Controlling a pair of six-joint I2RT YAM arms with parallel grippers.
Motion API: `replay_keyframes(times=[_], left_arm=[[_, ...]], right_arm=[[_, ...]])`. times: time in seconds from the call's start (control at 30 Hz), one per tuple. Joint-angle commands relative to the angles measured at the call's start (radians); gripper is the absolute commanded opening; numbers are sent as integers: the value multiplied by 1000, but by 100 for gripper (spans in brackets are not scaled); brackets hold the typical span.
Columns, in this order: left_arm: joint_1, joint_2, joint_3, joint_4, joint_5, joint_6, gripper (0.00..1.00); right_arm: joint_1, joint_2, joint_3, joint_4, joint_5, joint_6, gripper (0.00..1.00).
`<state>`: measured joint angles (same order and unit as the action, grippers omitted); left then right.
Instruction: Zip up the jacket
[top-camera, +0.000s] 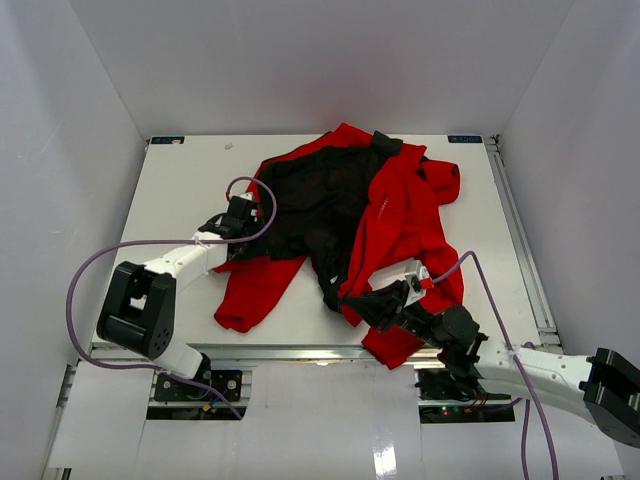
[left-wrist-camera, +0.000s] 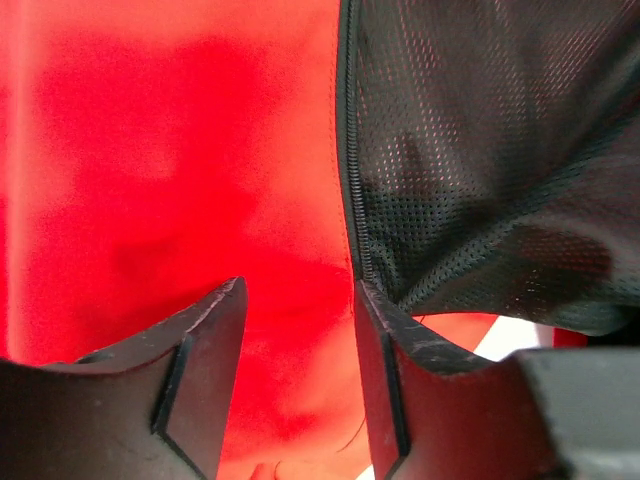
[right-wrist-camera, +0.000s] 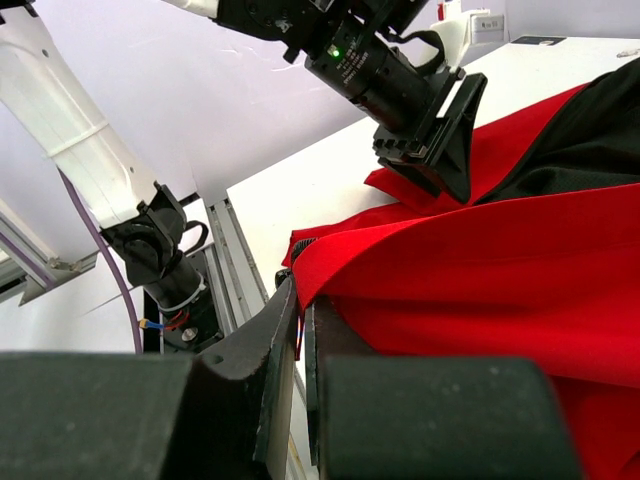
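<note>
The large bright red soft fabric jacket (top-camera: 400, 215), black lining upward, is spread open on the white table (top-camera: 180, 190), its long axis running from far collar to near hem, where its edge is pinched by the closed right gripper (right-wrist-camera: 300, 305), while the left gripper (left-wrist-camera: 300, 295) is held part-open over red fabric beside the zipper (left-wrist-camera: 347, 150).

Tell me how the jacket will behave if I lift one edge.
Probably floppy: the jacket lies in soft folds, so it should sag from any grip. Likely light, given its thin mesh lining. Pushed, it would probably bunch rather than slide.
</note>
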<state>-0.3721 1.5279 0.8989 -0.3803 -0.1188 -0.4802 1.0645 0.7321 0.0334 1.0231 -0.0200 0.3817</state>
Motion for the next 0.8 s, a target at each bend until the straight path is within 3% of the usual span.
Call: replay_keyframes(times=[0.0,0.17,0.33,0.57,0.77], left_arm=[[2,66,-26,36,49,-23,56],[2,166,-11,52,44,-29,53],[3,152,-12,31,-26,-57,1],[4,-65,-48,55,3,-47,0],[6,-100,-64,69,67,-24,1]], right_arm=[[3,-26,-222,34,8,-1,8],[3,-42,-222,17,12,3,8],[3,-39,-216,6,14,3,8],[4,-7,-201,2,14,5,8],[3,1,-198,-2,14,8,8]])
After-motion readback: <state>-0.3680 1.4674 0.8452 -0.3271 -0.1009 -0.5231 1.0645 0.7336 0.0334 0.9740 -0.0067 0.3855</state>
